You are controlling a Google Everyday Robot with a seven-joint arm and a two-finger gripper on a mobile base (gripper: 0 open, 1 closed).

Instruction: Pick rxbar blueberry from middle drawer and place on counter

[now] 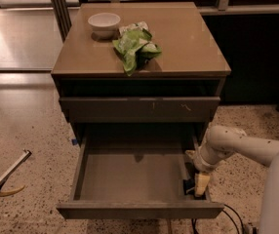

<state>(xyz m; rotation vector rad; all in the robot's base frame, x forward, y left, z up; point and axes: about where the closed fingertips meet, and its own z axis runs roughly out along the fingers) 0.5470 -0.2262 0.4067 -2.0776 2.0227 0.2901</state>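
The middle drawer [129, 172] is pulled open below the counter [188, 38]; most of its floor is bare. My gripper [200, 183] reaches down into the drawer's front right corner from the right. A small dark object [187, 185], apparently the rxbar blueberry, lies right beside the gripper against the drawer's right wall. The arm partly hides it.
A white bowl [104, 22] sits on the counter's back left, and a green and white bag [135, 45] near its middle. The upper drawer front [139, 109] with pale scratches is shut. My white arm [247, 147] crosses the floor at the right. A stick [5, 175] lies on the floor at the left.
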